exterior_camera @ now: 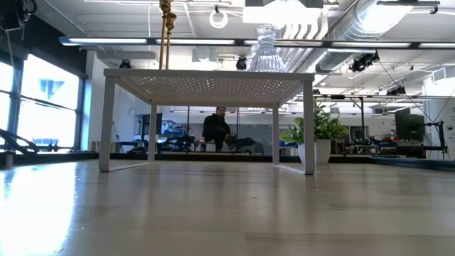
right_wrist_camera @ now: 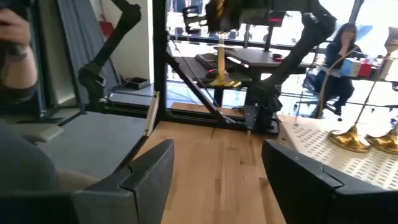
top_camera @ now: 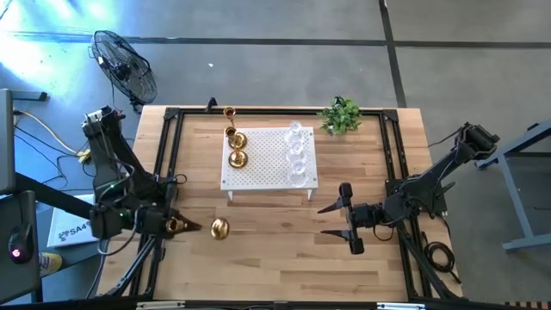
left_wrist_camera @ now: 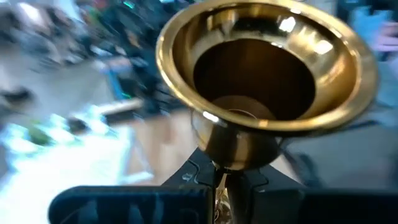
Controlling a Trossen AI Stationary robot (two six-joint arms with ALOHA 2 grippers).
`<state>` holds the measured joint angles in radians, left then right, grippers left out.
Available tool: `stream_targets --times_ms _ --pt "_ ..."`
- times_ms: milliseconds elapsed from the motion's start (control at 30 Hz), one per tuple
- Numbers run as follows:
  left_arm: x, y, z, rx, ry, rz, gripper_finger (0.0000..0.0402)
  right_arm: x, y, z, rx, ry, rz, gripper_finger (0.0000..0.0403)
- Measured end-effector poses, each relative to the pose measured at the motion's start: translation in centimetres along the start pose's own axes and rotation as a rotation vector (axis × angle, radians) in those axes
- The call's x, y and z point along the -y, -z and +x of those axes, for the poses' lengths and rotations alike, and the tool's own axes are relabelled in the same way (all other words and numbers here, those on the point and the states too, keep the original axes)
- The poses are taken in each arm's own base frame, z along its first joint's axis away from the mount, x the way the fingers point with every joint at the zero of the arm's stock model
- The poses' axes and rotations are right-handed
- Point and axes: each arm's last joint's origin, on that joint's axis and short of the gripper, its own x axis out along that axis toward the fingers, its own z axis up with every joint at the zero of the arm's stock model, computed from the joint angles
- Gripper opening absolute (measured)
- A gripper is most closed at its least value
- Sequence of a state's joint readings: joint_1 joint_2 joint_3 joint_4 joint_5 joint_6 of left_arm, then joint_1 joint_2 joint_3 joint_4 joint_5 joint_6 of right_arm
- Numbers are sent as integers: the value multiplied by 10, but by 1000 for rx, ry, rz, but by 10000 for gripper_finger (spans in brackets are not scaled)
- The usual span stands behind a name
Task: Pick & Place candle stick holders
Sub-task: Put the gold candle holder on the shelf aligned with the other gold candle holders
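My left gripper point(top_camera: 195, 226) is near the table's left front, shut on a gold candle stick holder point(top_camera: 219, 228) that is raised off the wood. In the left wrist view its flared cup point(left_wrist_camera: 261, 68) fills the picture. The right wrist view shows the same holder point(right_wrist_camera: 221, 56) under the far arm. Several gold holders point(top_camera: 237, 148) and clear glass holders point(top_camera: 297, 151) stand by their bases on the white perforated stand point(top_camera: 267, 172). My right gripper point(top_camera: 332, 220) waits open at the right, level, nothing between its fingers. My left gripper pinches the holder's thin stem point(left_wrist_camera: 221, 182) just under the cup, between its two fingers. The fingers come level from the table's left and lie across the stem. The holder is lifted clear and tilted, cup leaning back toward the wrist, round base point(right_wrist_camera: 226, 81) lower and farther toward the table's right.
A small green plant point(top_camera: 342, 116) stands at the far right behind the stand. Black frame rails point(top_camera: 164, 164) run along the table's left and right edges. Bare wood point(top_camera: 275, 250) lies between the two grippers at the front. A person point(exterior_camera: 215, 128) sits in the room beyond.
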<state>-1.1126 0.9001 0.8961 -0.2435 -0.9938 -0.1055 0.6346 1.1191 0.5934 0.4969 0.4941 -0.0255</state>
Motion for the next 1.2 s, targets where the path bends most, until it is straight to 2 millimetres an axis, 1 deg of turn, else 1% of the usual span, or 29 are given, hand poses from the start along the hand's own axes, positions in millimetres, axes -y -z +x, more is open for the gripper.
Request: stream_targets --times_ms 100,233,367,500,667,900,1033,1200 --pt "-3 -18 -2 26 -60 66 6 -1 0 0 1 -16 0 236" --pt "-12 -40 -6 59 -116 97 6 -1 0 0 0 -19 0 236" --pt "-26 -53 -3 60 -163 117 6 -1 0 0 0 -19 3 236" --pt "-44 -61 5 34 -185 132 6 -1 0 0 1 -19 24 236" --pt "-65 -57 23 -18 -198 116 6 -1 0 0 0 -21 29 236" --pt "-97 -45 43 -134 -217 50 6 -1 1 0 -6 -33 38 236" --pt "-109 -42 47 -161 -196 -5 6 -2 3 1 -23 -33 59 236" --pt "-125 -34 50 -232 -237 -42 6 -5 13 7 -62 -33 40 236"
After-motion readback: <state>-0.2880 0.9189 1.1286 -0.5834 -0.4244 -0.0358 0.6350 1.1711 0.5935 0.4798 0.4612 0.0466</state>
